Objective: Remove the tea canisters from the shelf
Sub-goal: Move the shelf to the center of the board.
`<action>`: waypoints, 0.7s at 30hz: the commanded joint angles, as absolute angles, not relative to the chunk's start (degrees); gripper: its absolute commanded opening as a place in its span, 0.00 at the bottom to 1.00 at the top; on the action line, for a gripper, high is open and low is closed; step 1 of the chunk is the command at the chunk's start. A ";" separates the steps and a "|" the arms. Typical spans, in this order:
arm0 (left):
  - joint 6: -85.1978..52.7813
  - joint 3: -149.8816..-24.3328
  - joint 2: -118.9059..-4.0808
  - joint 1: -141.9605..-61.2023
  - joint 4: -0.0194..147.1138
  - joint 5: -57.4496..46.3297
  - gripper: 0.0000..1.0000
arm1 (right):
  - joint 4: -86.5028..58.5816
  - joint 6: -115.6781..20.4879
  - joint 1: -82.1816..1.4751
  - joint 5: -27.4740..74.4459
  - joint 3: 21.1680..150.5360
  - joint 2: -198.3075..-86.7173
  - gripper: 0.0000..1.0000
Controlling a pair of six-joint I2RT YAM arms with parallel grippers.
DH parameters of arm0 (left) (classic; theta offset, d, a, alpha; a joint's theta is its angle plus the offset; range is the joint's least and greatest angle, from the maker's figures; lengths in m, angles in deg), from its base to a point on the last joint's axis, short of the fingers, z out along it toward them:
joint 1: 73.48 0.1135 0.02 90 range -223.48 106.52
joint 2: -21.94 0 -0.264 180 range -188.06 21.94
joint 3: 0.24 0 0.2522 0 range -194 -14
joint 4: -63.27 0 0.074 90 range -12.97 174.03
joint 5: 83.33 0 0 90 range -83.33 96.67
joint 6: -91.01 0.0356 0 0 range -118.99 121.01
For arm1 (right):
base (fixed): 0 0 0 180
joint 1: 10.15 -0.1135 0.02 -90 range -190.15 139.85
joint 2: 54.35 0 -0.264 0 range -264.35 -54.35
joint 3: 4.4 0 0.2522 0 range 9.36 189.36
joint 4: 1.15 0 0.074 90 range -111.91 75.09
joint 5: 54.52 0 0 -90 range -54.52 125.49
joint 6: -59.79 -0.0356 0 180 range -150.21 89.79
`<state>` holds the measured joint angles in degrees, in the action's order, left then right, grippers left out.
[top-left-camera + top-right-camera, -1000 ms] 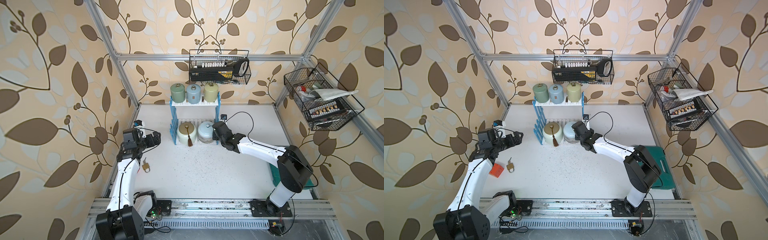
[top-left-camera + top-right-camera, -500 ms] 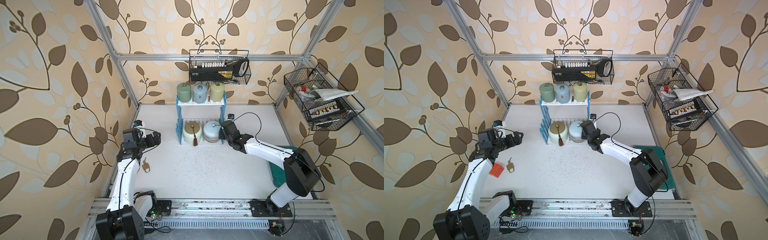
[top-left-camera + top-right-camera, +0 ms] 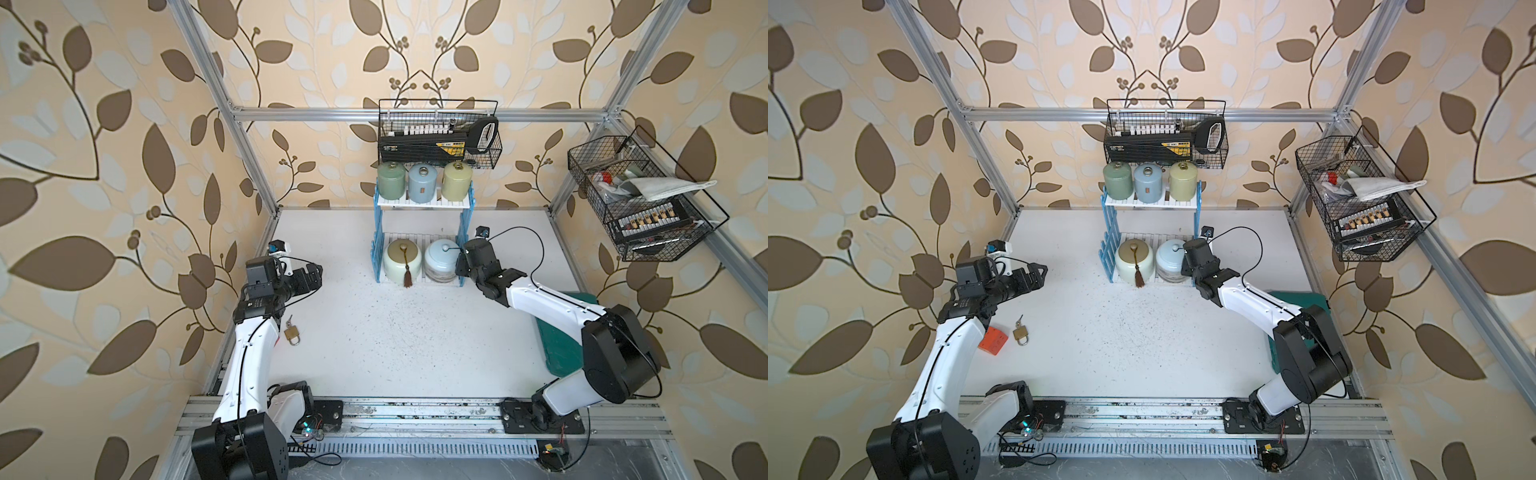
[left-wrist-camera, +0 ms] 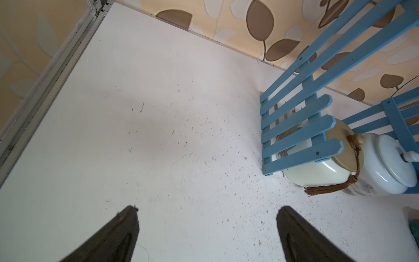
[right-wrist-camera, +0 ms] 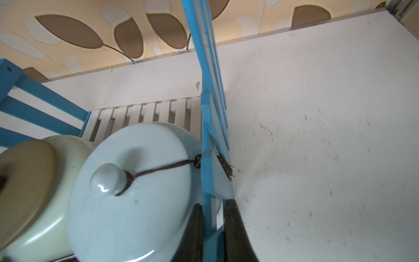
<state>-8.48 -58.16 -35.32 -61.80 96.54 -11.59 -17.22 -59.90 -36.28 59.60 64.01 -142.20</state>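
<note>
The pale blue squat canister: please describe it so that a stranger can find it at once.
Find the small blue-and-white shelf near the back wall, below a black wire basket. On its lower board two squat jars stand side by side. It is the pale blue canister with a round knob on its lid; the cream jar beside it has a tan lid.

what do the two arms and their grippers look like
The left arm and right arm have white link shells with black joints and bases. A thin black cable loops by the right wrist. The left gripper and right gripper each have two dark tapered fingers.
</note>
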 commanded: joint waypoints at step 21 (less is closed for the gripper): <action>-6.81 -59.91 -34.14 -61.62 95.28 -16.89 0.99 | -19.43 -50.64 -32.33 57.26 62.38 -142.55 0.00</action>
